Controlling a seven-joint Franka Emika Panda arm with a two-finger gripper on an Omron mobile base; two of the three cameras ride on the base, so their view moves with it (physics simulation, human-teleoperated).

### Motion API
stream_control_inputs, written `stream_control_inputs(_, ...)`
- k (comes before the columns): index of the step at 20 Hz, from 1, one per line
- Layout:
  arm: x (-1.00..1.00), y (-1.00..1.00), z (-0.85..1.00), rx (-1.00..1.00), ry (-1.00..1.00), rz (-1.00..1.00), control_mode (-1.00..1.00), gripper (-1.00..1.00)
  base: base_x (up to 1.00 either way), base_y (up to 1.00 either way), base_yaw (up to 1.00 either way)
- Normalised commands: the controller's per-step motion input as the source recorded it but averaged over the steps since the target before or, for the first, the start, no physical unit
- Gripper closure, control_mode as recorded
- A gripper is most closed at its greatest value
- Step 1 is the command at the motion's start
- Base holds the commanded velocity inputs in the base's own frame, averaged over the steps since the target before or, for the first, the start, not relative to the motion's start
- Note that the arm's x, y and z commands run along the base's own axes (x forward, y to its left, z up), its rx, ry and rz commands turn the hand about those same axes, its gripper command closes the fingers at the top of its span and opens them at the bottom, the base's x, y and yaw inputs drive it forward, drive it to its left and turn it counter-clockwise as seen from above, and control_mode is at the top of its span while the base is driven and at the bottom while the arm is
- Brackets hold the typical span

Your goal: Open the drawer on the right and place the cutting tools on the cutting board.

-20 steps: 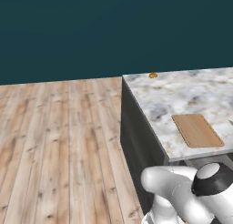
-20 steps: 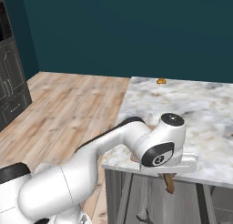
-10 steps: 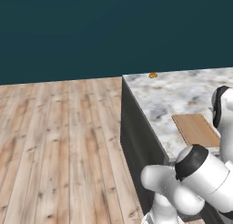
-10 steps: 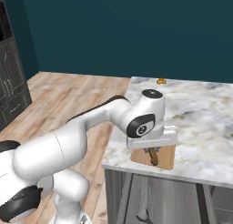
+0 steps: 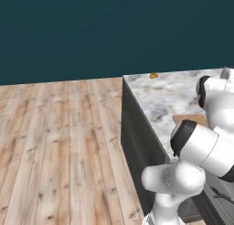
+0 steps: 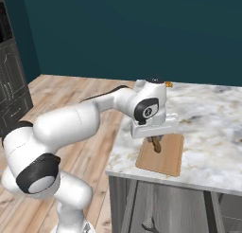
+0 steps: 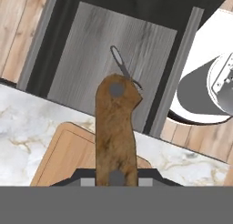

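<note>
Cutting board [image 6: 162, 154] lies flat near the front edge of the marble bench [image 6: 212, 128], and our gripper [image 6: 156, 143] hangs just above it, clamped on a brown wooden knife handle [image 7: 115, 134] that points down toward the wood. Below the bench edge we see the drawer [image 7: 109, 59] pulled open, its pale grey floor carrying a thin metal tool [image 7: 122, 66]. Far back on the bench sits a small orange object [image 5: 154, 75].

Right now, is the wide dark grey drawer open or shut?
Open: the wide dark grey drawer is pulled out below the marble counter, its grey floor showing.
</note>
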Motion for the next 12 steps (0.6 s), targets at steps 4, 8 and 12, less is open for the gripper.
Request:
stream_control_inputs(4,0.56,0.10,-0.39,0.00,0.00,-0.21,-1.00,1.00,0.00,0.00,0.00)
stream_control_inputs(8,0.48,0.11,-0.56,0.00,0.00,-0.21,-1.00,1.00,0.00,0.00,0.00)
stream_control_inputs(12,0.37,0.18,-0.40,0.00,0.00,-0.18,-1.00,1.00,0.00,0.00,0.00)
